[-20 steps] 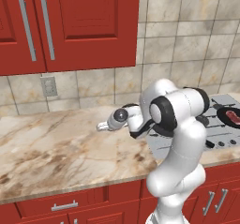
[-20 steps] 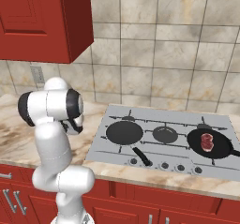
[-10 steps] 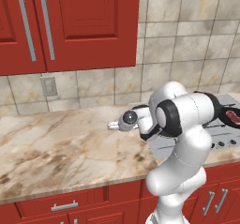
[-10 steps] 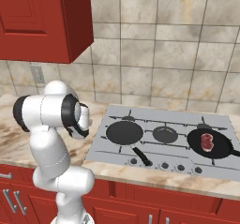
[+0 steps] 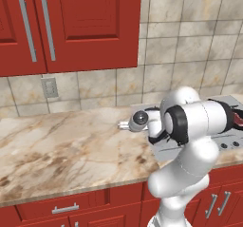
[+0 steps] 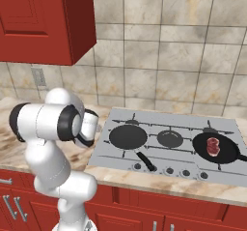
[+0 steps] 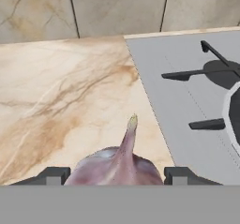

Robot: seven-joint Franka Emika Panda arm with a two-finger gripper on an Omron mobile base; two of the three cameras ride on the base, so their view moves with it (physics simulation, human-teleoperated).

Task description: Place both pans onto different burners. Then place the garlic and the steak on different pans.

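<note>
Marble desk [image 5: 57, 150] ran beneath red cabinets [image 5: 71, 24] and a tiled wall, with the silver cooktop [image 6: 164, 145] at lower right of the right base view. One pan [image 6: 128, 137] sat on the left burner there; the other pan [image 6: 219, 149] at far right carried the steak [image 6: 212, 145]. At the bottom centre of the hand view, the fingers [image 7: 117, 176] seemed clenched on the garlic [image 7: 119, 164], above the desk beside the cooktop edge.
</note>
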